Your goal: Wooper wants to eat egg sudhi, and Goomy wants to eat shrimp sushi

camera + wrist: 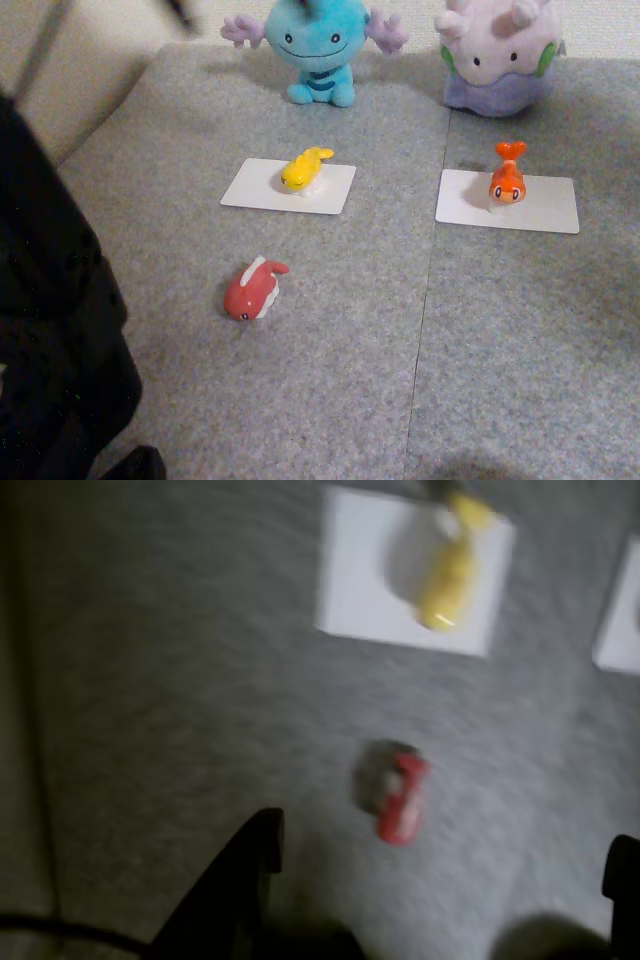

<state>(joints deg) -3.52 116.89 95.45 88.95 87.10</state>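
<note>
Plush toys: two, one light blue round Wooper (318, 45) and one pale lilac blob-shaped Goomy (497, 55). Fish-shaped figures: three, one yellow egg sudhi (304, 168), one orange shrimp sushi (508, 175), one red fish figure (253, 288). White rectangular cards: two, left card (262, 190) and right card (545, 205); the blurred wrist view probably shows the same two.

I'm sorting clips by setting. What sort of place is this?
Probably a home or hobby setup, not a factory: grey carpet tiles as the work surface, two plush toys, Wooper and Goomy, at the back, and small fish figures on white cards.
</note>
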